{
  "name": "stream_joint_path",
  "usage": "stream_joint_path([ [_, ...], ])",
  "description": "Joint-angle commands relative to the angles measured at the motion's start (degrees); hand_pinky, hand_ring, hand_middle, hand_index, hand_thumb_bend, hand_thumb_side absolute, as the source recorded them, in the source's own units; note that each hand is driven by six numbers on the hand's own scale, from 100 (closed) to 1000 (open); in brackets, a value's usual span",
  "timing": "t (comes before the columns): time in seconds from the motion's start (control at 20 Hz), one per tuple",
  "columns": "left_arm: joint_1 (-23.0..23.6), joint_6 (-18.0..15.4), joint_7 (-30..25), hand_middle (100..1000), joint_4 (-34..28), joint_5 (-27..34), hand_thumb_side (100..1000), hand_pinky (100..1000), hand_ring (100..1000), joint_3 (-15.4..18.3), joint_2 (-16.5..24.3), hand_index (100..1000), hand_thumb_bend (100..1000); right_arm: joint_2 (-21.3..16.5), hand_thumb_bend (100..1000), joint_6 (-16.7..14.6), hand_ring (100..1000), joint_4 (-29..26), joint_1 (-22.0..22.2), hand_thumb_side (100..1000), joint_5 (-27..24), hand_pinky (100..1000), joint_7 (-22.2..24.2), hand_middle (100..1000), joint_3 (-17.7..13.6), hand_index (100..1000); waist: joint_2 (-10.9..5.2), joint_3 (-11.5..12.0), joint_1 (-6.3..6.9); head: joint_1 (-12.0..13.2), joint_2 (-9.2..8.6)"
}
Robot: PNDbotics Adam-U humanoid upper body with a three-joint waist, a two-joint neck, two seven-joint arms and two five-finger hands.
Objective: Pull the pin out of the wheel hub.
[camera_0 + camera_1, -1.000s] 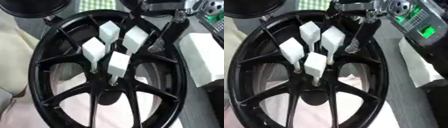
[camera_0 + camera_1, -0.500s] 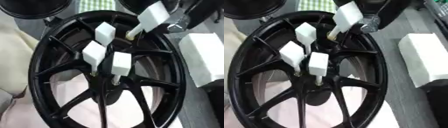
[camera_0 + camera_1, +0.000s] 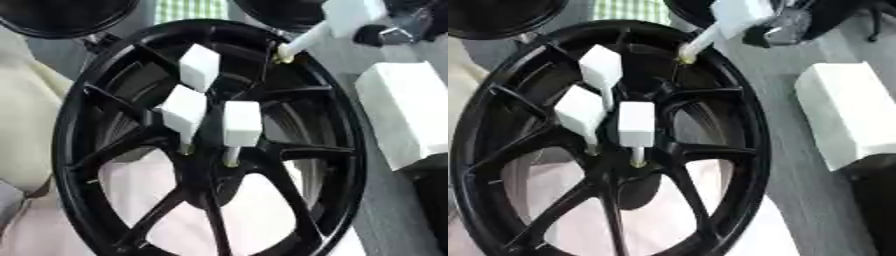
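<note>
The work surface is a grey table (image 3: pixel 798 165) that runs along the right side of the view. A white rectangular block (image 3: pixel 404 112) rests on it at the right, with a dark object (image 3: pixel 433 200) just below the block at the lower right edge. At the top edge, a green-and-white checked cloth (image 3: pixel 185 9) shows between two dark round shapes, and a cream-coloured cushion-like surface (image 3: pixel 26 130) fills the left edge.
</note>
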Motion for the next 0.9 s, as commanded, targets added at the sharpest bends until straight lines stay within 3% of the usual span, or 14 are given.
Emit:
stream_joint_path([
  [0.05, 0.3, -0.3, 0.9, 761, -1.1, -0.2, 643, 755, 707, 1.6, 1.3, 755, 936, -3.3, 375, 2.1, 550, 3.9, 2.4, 100, 2.8, 725, -2.9, 354, -5.5, 451, -1.72, -0.5, 0.33, 1.2, 0.13],
  [0.25, 0.8, -0.6, 1.5, 761, -1.2, -0.1, 642, 755, 706, 2.1, 1.2, 755, 935, -2.3, 367, 4.3, 562, 8.2, 8.5, 100, 6.5, 732, -6.7, 384, -11.6, 478, -1.90, -1.3, 0.82, 2.8, 0.34],
  [0.35, 1.0, -0.7, 1.7, 761, -1.2, 0.0, 642, 755, 706, 2.3, 1.2, 755, 935, -1.5, 380, 5.1, 600, 9.3, 11.4, 100, 8.2, 748, -8.5, 450, -14.6, 542, -2.05, -1.6, 1.06, 3.3, 0.50],
  [0.4, 1.1, -0.7, 1.8, 761, -1.2, 0.0, 642, 755, 706, 2.4, 1.2, 755, 935, -1.0, 399, 5.6, 655, 9.5, 12.9, 100, 9.2, 771, -9.4, 523, -16.1, 618, -2.12, -1.7, 1.18, 3.5, 0.58],
  [0.45, 1.2, -0.7, 1.9, 761, -1.2, 0.1, 642, 755, 706, 2.4, 1.1, 754, 936, -0.5, 426, 5.9, 700, 9.4, 14.5, 182, 10.1, 789, -10.4, 577, -17.7, 669, -2.19, -1.8, 1.26, 3.5, 0.66],
  [0.5, 1.3, -0.8, 2.0, 761, -1.2, 0.1, 642, 755, 706, 2.5, 1.1, 754, 936, 0.0, 548, 5.9, 763, 9.0, 16.1, 391, 11.1, 822, -11.4, 685, -19.2, 749, -2.24, -1.8, 1.32, 3.4, 0.69],
  [0.55, 1.3, -0.8, 2.0, 761, -1.3, 0.1, 642, 755, 705, 2.5, 1.1, 754, 935, 0.7, 652, 5.5, 791, 8.5, 17.6, 480, 11.9, 839, -12.3, 754, -20.7, 809, -2.29, -1.8, 1.37, 3.3, 0.68],
  [0.65, 1.3, -0.8, 2.1, 761, -1.3, 0.3, 642, 755, 705, 2.5, 1.1, 754, 935, 1.9, 750, 4.3, 841, 7.4, 20.7, 552, 12.9, 861, -14.2, 835, -23.8, 867, -2.48, -1.7, 1.47, 3.0, 0.73],
  [0.75, 1.1, -0.8, 2.0, 761, -1.3, 0.4, 642, 755, 705, 2.3, 1.1, 754, 935, 2.9, 726, 3.4, 848, 6.1, 24.0, 633, 12.5, 864, -16.2, 845, -27.2, 873, -2.82, -1.5, 1.56, 2.6, 0.85],
  [0.9, 0.8, -0.7, 1.7, 761, -1.2, 0.5, 642, 755, 705, 2.0, 1.1, 754, 936, 3.7, 728, 2.3, 834, 3.9, 28.1, 611, 10.3, 858, -19.0, 822, -31.7, 857, -3.19, -0.9, 1.58, 1.9, 0.96],
])
